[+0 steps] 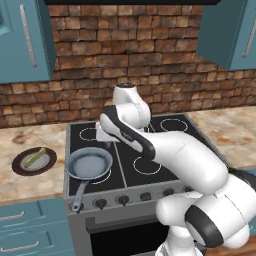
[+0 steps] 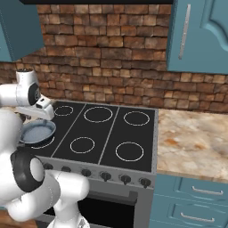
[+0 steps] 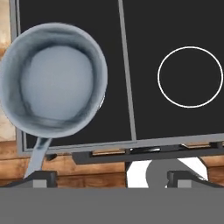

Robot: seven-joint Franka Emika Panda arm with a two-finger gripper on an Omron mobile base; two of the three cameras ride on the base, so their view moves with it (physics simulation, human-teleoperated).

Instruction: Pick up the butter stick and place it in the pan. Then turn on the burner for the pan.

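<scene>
On my far left I see the butter stick [image 1: 35,157] lying on a dark brown plate [image 1: 20,167] on the counter [image 1: 30,137], close beside the stove. Next comes the pan [image 1: 90,164], sitting on the front-left burner [image 1: 100,178] of the black stove top [image 1: 150,150], handle pointing toward the knobs [image 1: 122,200]. My gripper [image 3: 109,177] hangs above the stove beside the pan, fingers spread wide with nothing between them.

Open stovetop [image 1: 150,150] beside pan [image 1: 90,164]
</scene>
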